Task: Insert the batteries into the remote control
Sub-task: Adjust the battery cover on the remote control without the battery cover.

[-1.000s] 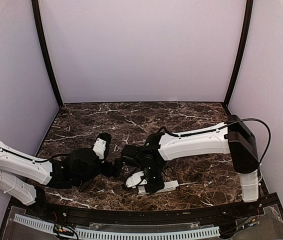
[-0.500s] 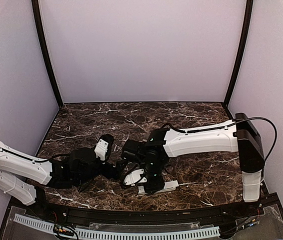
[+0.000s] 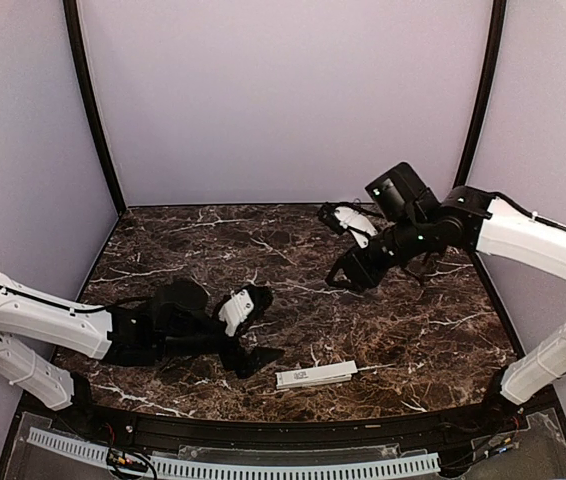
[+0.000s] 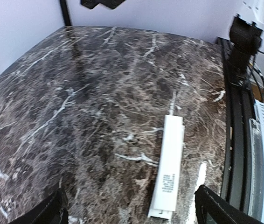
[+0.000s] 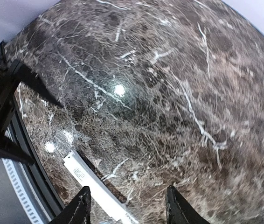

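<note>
Remote control (image 4: 169, 168): small grey print near one end, unreadable. Left gripper (image 4: 133, 212) spread wide, empty. Right gripper (image 5: 128, 207) part-open, empty.

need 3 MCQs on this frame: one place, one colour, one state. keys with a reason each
1. Where does the remote control lie?
A. flat by the near edge of the table
B. in the far back corner
C. on top of an arm

2. What does the table look like?
A. plain white
B. dark brown marble with white veins
C. green felt

3. How is the left gripper?
A. shut on the remote control
B. shut on nothing
C. open and empty

Key: 1 A, the top view shows it flat just inside the front rail. 2 B, all views show veined dark stone. 3 C, its wrist view shows fingers wide apart, with the remote control lying ahead untouched.
</note>
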{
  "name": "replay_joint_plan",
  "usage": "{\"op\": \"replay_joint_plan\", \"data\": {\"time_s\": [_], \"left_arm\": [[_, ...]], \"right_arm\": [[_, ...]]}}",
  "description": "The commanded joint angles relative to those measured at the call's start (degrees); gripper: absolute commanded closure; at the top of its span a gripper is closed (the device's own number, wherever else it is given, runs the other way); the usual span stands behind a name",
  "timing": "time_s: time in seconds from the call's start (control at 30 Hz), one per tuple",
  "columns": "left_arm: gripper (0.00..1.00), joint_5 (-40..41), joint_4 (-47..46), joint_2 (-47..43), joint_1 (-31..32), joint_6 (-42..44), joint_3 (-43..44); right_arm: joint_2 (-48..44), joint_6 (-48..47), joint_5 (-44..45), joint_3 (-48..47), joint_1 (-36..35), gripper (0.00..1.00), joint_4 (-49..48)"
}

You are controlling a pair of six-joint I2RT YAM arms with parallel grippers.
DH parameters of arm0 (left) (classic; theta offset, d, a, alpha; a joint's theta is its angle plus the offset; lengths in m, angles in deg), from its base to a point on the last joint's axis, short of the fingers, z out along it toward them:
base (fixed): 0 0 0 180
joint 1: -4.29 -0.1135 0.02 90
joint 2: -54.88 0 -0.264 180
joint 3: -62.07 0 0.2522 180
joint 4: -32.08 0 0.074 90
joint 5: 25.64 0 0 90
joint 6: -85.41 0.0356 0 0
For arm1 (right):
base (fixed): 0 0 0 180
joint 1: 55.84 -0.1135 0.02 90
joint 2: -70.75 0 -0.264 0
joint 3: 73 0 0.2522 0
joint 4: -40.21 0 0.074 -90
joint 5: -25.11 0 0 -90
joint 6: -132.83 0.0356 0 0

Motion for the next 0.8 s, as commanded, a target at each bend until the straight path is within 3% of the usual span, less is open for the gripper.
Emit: {"op": "replay_joint_plan", "data": {"time_s": [0.0, 0.17, 0.33, 0.77], "left_arm": [[0.05, -16.1, 7.2, 5.5, 0.7, 8.5, 4.7], [0.04, -18.8, 10.4, 14.3, 1.5, 11.5, 11.0], [0.05, -16.9, 9.3, 18.9, 1.7, 12.6, 13.4], [0.3, -19.1, 6.9, 25.3, 1.7, 13.0, 14.7]], "right_arm": [[-3.8, 23.5, -3.8, 12.2, 4.1, 0.49, -5.0], [-7.4, 33.7, -10.5, 25.1, 6.1, 0.49, -12.1], [-7.4, 37.5, -12.6, 31.7, 6.4, 0.49, -16.3], [-3.2, 38.4, -15.4, 36.8, 6.4, 0.65, -20.5]]}}
